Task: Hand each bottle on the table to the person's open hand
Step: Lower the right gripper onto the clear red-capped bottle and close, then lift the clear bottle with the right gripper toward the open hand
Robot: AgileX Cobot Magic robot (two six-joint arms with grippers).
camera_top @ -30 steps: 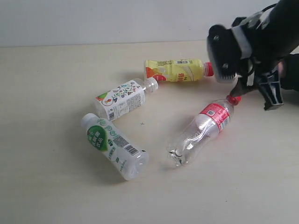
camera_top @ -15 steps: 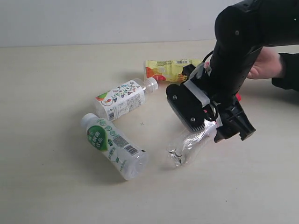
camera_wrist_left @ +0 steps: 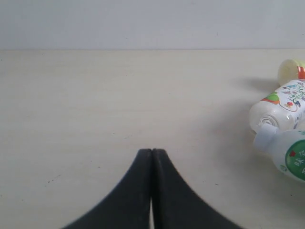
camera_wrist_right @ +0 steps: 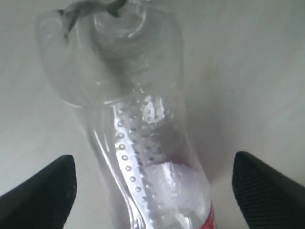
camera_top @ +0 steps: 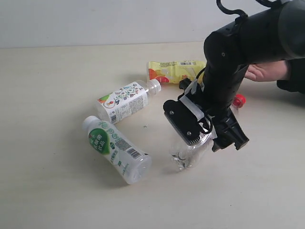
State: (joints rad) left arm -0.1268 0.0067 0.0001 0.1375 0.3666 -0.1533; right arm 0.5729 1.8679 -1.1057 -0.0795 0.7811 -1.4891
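From outside, the right arm bends down from the upper right. Its right claw (camera_top: 208, 137) is lowered over the clear bottle (camera_top: 187, 153), which lies on the worktop (camera_top: 57, 191) with its red cap (camera_top: 238, 100) toward the person's hand (camera_top: 261, 71). The yellow bottle (camera_top: 176, 71), pictured bottle (camera_top: 126, 100) and green bottle (camera_top: 116, 148) lie further left, apart from the claw.

On the left wrist, the left claw (camera_wrist_left: 151, 160) is pressed together, empty, well above the worktop.

On the right wrist, the right claw stands wide. Its fingers (camera_wrist_right: 43, 186) are on either side of the clear bottle, clear of it.
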